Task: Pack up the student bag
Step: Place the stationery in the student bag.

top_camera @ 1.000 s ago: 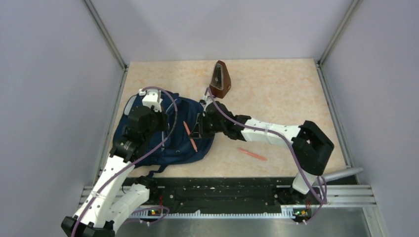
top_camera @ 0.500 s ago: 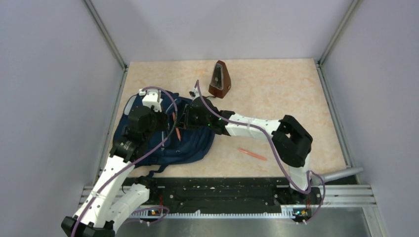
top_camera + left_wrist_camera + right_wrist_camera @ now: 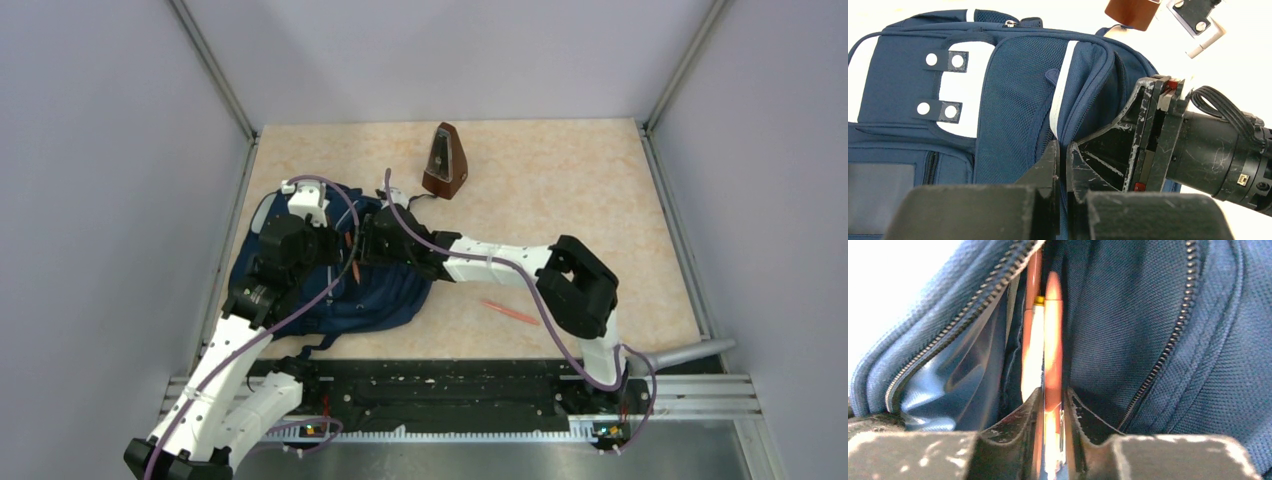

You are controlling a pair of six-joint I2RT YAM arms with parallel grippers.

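Student bag [image 3: 390, 295] lies flat on the left side of the counter [image 3: 560, 200], and its open zip pocket faces right, straight at our right end effector [image 3: 1052, 395]. That end effector is narrow, its fingers just opening around an orange pen [image 3: 1053, 340]. The pen's long axis runs forward from the fingertips into the gap between the two zip rows. Its tip is already inside the mouth, beside a reddish pen [image 3: 1032, 295] lodged there. Our left end effector [image 3: 1062, 150] is pinched shut on the bag's fabric lip at the left of the mouth, which we judge props the pocket open. So the way in is across the pen's own line, leftward into the pocket, with no sideways shift needed. A spare pen [image 3: 510, 312] lies on the counter to the near right of the bag, closer to the right arm than the left.
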